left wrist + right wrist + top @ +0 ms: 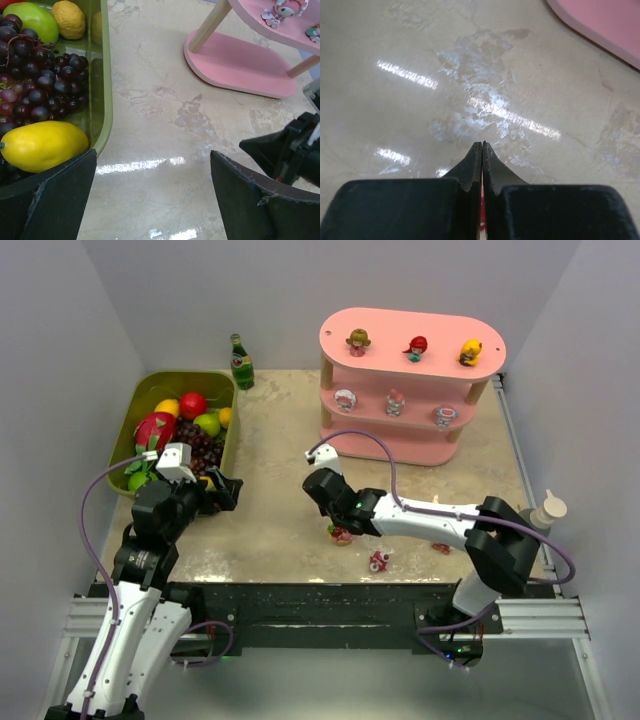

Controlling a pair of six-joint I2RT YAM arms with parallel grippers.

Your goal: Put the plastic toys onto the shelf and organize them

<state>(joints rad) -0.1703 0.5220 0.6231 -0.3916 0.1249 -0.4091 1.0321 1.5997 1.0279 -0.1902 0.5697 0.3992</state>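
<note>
Figurines (358, 341) on pink shelf (440, 332) tiers

Your right gripper (482, 146) has its two dark fingers pressed flat together, the tips meeting in one point over the glossy beige table (410, 115), which is streaked with glare. A thin red sliver (481, 222) shows in the seam lower down (too little to identify). The rounded pink edge of the shelf (607, 20) crosses your upper right corner.

Bright overhead light, streaky glare on table (510, 115), soft shadows
</note>
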